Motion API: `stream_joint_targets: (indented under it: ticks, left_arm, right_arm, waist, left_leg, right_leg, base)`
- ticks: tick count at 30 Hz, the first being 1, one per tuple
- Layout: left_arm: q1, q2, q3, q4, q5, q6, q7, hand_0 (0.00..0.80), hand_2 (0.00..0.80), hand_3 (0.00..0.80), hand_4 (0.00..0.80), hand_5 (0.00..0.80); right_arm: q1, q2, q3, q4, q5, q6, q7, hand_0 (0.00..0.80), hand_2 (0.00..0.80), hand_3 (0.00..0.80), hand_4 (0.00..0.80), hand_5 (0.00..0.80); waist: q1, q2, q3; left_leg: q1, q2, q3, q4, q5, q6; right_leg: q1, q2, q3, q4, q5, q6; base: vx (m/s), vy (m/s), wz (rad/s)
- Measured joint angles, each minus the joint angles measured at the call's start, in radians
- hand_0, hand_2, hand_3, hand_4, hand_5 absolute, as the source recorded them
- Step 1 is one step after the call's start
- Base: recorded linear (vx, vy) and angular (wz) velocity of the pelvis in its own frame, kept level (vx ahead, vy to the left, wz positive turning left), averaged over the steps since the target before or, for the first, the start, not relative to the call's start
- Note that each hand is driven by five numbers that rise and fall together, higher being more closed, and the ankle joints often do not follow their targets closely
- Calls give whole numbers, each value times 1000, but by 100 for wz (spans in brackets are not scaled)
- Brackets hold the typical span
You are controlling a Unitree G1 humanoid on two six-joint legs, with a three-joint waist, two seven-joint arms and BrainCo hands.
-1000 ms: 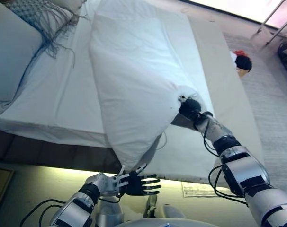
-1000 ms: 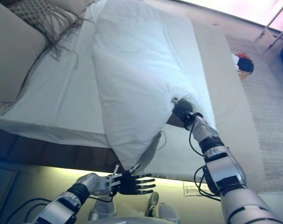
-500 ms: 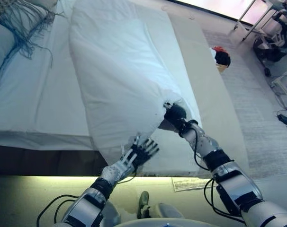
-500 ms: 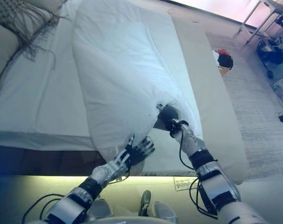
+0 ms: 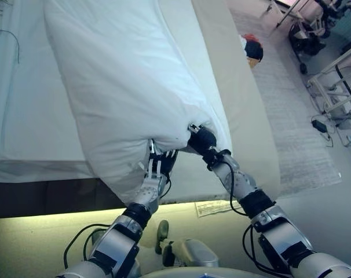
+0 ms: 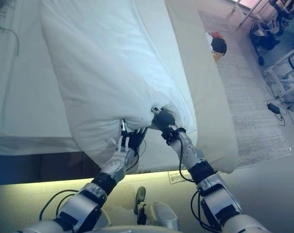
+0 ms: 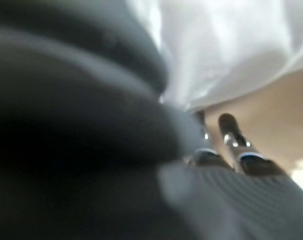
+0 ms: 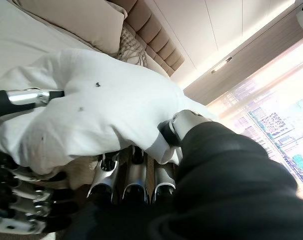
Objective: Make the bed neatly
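Observation:
A big white duvet (image 5: 123, 75) lies across the bed's white sheet (image 5: 25, 116), with its near end lifted over the bed's front edge. My right hand (image 5: 201, 140) is shut on the duvet's near right corner; in the right wrist view the white cloth (image 8: 91, 110) bulges over its curled fingers (image 8: 136, 182). My left hand (image 5: 161, 165) is up against the underside of the duvet's near edge, just left of the right hand. It also shows in the right wrist view (image 8: 21, 200). In the left wrist view white cloth (image 7: 226, 50) hangs over it.
A beige cover (image 5: 245, 116) runs along the bed's right side. On the grey carpet lies a red and black thing (image 5: 252, 49); beyond the carpet stand metal frames (image 5: 332, 87) with cables. A sheet of paper (image 5: 213, 207) lies by the bed's foot. A padded headboard (image 8: 156, 45) shows far off.
The camera has swung, so the whole scene shifted left. My left hand moved across to the duvet's near edge beside the right hand, which kept its hold.

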Motion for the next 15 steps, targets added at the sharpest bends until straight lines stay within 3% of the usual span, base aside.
stream_joint_targets:
  ticks: [14, 15]
  left_arm:
    - [-19, 1, 18, 0, 0, 19, -12, 0, 0, 0, 0, 0]
    - [-20, 1, 17, 0, 0, 23, -15, 104, 104, 104, 104, 104]
  right_arm:
    - [-26, -2, 23, 0, 1, 0, 20, 800, 800, 800, 800, 800]
    - [-26, -2, 23, 0, 1, 0, 20, 800, 800, 800, 800, 800]
  waist:
    - [-20, 8, 28]
    - [-21, 9, 28]
  left_leg:
    - [2, 1, 1, -10, 1, -2]
    - [3, 1, 1, -10, 1, -2]
  right_leg:
    - [-2, 2, 3, -2, 0, 0]
    - [-2, 2, 3, -2, 0, 0]
  base:
    - [0, 0, 0]
    - [0, 0, 0]
